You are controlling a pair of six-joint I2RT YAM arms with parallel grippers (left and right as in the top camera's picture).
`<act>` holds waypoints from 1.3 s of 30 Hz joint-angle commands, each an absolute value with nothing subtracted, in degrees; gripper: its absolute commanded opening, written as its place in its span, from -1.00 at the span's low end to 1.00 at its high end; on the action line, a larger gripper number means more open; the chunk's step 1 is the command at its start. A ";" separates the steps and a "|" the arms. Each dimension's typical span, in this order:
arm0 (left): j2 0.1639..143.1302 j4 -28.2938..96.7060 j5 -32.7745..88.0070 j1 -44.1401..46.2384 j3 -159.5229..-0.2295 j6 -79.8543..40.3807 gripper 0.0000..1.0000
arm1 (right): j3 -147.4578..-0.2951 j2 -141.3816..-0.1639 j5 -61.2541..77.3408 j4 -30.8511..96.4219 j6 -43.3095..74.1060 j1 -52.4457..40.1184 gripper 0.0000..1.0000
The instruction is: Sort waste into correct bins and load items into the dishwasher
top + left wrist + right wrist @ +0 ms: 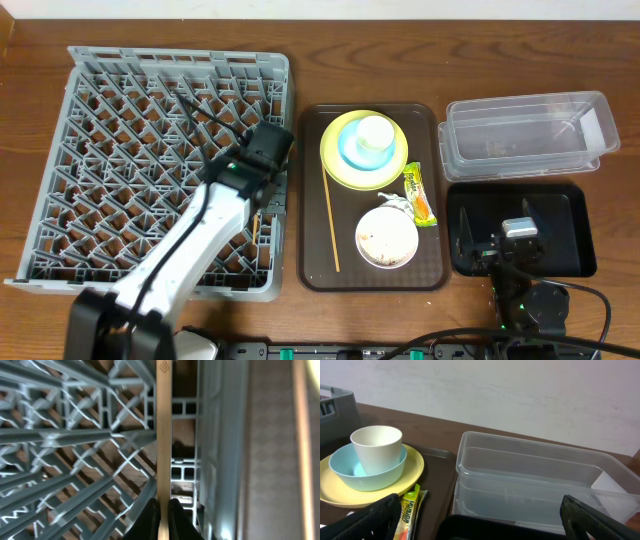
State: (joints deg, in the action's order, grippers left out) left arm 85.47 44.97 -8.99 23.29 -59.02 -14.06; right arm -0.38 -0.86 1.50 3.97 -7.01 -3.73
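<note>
L gripper [164,510]: clenched on 1 chopstick [164,435], pads either side of the stick, long part sticking out ahead of me.
R gripper [477,515]: mine too, jaws wide apart, holding nothing, parked over the black tray [570,240].
Stick pos: over the dish rack [110,160], running alongside its R wall, just inside. Can't tell if it touches the lattice yet.
Risk 1: stick is thinner than the lattice gaps. If I let go w/ it angled down, I judge it could poke thru the floor & end up on the table under the rack.
Risk 2: so near the wall that a small drift R could catch the rim & put it outside, btwn rack & brown tray [315,270].
Risk 3: narrow 2-pad pinch on smooth wood. Stick may swivel in the grip if its far end knocks a rib.
Risk 4: dropping from height, it prob bounces or rolls. Safer low & flat across several ribs.
Left to do: 2nd chopstick [330,220] lies on the brown tray, as do plate [335,160], blue bowl [350,150], cup [374,133], white bowl [386,238] & wrapper [420,195].
Risk 5: my L arm lies across the rack, so pulling back carelessly may snag the wall.
</note>
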 commanded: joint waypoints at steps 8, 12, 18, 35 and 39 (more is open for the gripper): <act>87.44 44.71 -9.54 23.05 -59.99 -12.71 -0.53 | -0.32 -0.75 1.56 4.21 -7.35 -4.03 0.98; 84.25 44.80 -9.54 23.05 -60.16 -12.71 -0.17 | -0.32 -0.75 1.54 4.21 -7.35 -4.03 0.98; 74.43 45.76 -9.39 23.07 -61.80 -17.26 -0.11 | -0.32 -0.75 1.56 4.21 -7.35 -4.03 0.99; 64.77 46.68 22.50 25.69 -59.18 -21.87 -0.14 | -0.32 -0.75 1.54 4.21 -7.35 -4.03 0.99; 68.82 46.44 22.50 28.58 -58.72 -22.63 0.04 | -0.32 -0.75 1.54 4.21 -7.35 -4.03 0.99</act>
